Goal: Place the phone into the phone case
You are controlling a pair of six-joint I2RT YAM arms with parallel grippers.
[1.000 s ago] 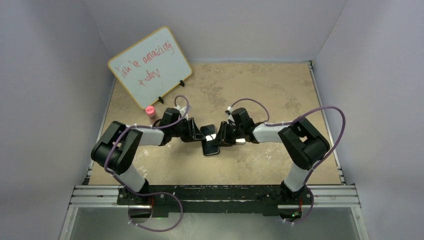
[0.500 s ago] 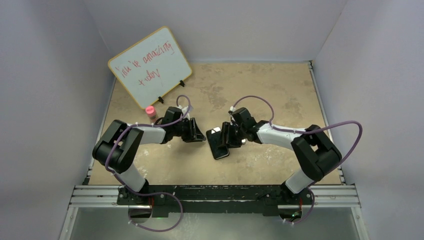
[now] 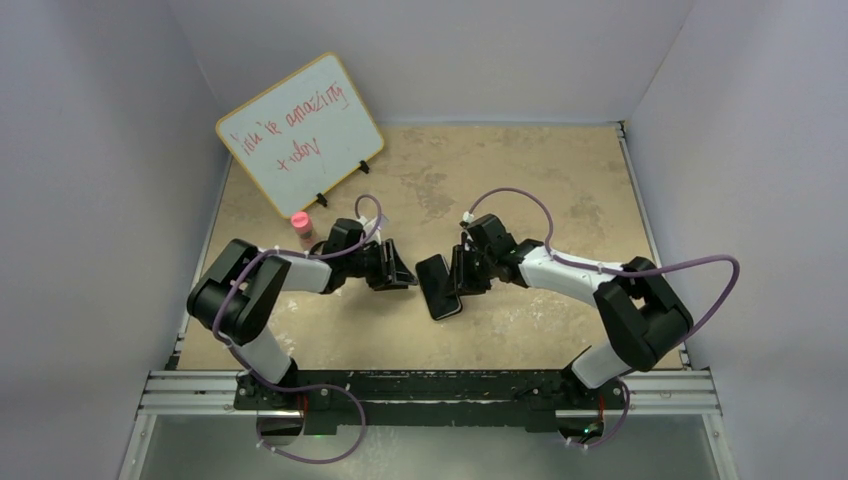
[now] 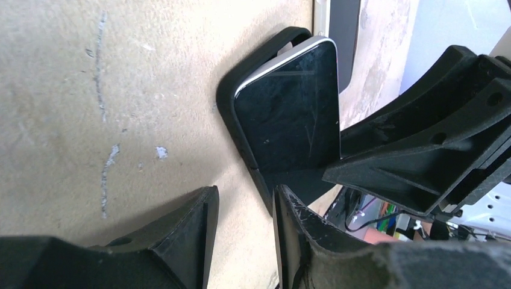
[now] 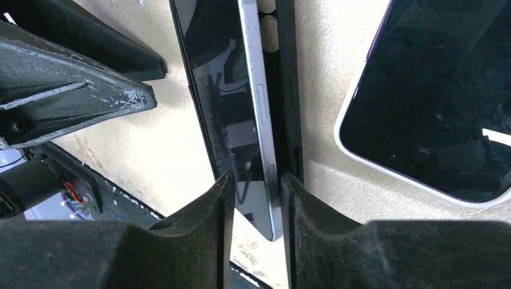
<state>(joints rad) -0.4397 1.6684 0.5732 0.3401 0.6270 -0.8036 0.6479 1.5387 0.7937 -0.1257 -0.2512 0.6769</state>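
Phone (image 3: 438, 285): tilted on edge in phone case (image 4: 228, 102), right gripper closing on it at 3 o'clock. Left gripper (image 4: 244, 226) at 9 o'clock, parted, empty.

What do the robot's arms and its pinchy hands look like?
Both arms match. The left arm and right arm have white tube sections between chunky black joints. A thin purple cable loops along each one. The left gripper and right gripper are black, each with two wedge-shaped fingers whose edges look scuffed and whitish.
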